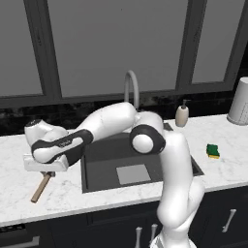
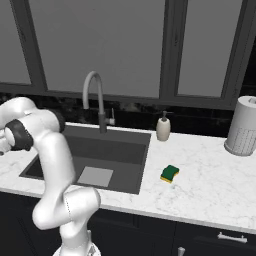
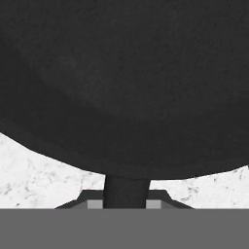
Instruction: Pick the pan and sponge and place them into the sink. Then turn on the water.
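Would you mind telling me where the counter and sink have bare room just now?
The sink basin is bare. Marble lies bare between the sponge and the paper towel roll, and along the front edge. Left of the sink is crowded: the arm hangs over the pan there.

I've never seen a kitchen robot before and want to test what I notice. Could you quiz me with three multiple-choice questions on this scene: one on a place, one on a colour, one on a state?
1. Where is the sponge?
A. In the sink
B. On the counter right of the sink
C. On the paper roll

2. What colour is the sponge's top?
A. Green
B. Red
C. White

3. Is water running from the faucet?
A. Yes, a strong stream
B. Yes, a trickle
C. No

Answers:
1 B: it lies on the marble counter, apart from the sink.
2 A: a green layer sits over yellow.
3 C: no stream falls from the spout.
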